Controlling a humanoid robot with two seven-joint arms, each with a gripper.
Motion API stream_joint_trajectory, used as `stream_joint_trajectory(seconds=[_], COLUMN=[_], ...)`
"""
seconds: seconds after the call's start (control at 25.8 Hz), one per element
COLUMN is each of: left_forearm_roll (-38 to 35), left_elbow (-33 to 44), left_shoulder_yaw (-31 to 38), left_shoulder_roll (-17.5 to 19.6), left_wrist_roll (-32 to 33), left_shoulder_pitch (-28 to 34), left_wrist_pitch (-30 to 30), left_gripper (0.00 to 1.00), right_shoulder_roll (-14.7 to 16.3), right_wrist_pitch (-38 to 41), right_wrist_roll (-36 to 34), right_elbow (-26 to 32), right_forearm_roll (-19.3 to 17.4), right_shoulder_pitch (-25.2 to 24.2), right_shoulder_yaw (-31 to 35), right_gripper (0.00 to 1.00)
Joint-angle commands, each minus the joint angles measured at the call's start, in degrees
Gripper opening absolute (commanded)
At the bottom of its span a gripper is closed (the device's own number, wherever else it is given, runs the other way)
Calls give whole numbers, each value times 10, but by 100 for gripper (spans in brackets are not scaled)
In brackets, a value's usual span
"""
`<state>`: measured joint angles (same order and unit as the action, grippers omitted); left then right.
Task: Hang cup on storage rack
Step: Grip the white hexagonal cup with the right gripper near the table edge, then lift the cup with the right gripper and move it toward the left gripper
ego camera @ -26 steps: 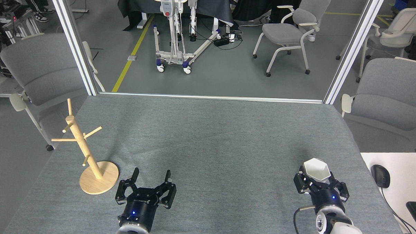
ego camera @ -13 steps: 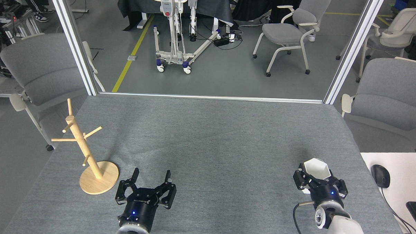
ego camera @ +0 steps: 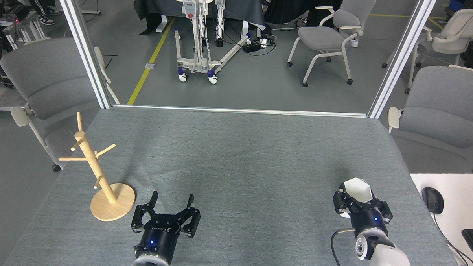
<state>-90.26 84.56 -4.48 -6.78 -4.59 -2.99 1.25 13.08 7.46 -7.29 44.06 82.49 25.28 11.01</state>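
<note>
The tabletop wears a rough, matt grey cloth with a felt-like nap. The storage rack is pale, smooth, unvarnished wood. The cup looks matt white. Both end effectors are black, faintly glossy plastic or metal.

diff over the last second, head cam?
The right claw, shut on the cup, drifted slightly left and rolled, so the cup's opening now faces more leftward. The left claw stayed open and still; the storage rack did not move.
</note>
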Motion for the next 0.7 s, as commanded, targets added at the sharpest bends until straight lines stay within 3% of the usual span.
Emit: stream_joint_trajectory(seconds=[0.0,0.19,0.31,0.46,0.66], left_forearm_roll=[0,0,1,-4,-58], left_elbow=[-4,-4,-1,0,5], left_shoulder_yaw=[0,0,0,-6,-105], left_shoulder_roll=[-1,-1,-1,5,17], left_wrist_roll=[0,-1,0,-9,-20], left_shoulder_pitch=[0,0,0,0,4], left_wrist_pitch=[0,0,-6,-38,-72], left_gripper=[100,100,100,100,99], right_shoulder_roll=[1,13,12,5,-20], right_wrist_pitch=[5,21,4,-35,-150], right_wrist_roll=[-7,52,127,200,239], right_elbow=[12,111,218,358,482], right_forearm_roll=[-1,-7,-20,-64,-66], right_shoulder_pitch=[-1,-1,-3,-36,-45], right_shoulder_yaw=[1,1,4,-6,-122], right_gripper=[22,24,25,25,22])
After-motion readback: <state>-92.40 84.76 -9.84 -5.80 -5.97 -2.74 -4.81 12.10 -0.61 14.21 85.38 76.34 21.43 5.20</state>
